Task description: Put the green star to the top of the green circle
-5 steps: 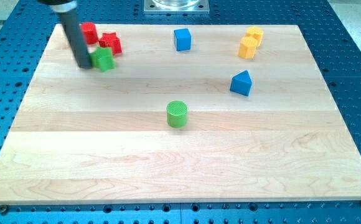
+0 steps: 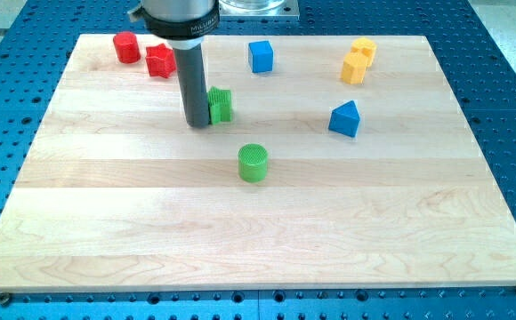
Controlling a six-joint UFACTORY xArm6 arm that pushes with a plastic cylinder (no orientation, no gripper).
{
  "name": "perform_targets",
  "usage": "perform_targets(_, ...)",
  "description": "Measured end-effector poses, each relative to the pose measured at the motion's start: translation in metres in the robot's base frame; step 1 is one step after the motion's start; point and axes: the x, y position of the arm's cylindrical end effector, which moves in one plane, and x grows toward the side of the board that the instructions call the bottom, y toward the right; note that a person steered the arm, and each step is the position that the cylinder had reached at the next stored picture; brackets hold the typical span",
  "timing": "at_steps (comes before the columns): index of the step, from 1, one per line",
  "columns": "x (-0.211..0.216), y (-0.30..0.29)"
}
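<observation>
Pale wooden board (image 2: 267,231) made of glued strips, sitting on a blue perforated table (image 2: 507,107) (rows of little holes all over). Grey metal plate (image 2: 256,7) at the view's top. Light's even, shadows soft.

A single camera looks down at a slant from above the near long edge of the wooden worktop (image 2: 267,231), facing toward the arm's base plate (image 2: 256,7) at the view's top. It stands far enough back to take in nearly the whole board with a border of blue perforated table (image 2: 507,107) on every side; only the lowest corners run close to the frame's edge. The rod enters from the view's top, so my tip (image 2: 198,124) shows in full. No second view exists to share anything.
</observation>
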Motion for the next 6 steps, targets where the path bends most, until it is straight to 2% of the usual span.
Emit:
perform_targets(1,-0.033,-0.002)
perform_targets(2,-0.039,0.019)
perform_targets(4,-0.026,0.099)
perform_targets(5,0.007,0.100)
perform_targets(6,0.038,0.133)
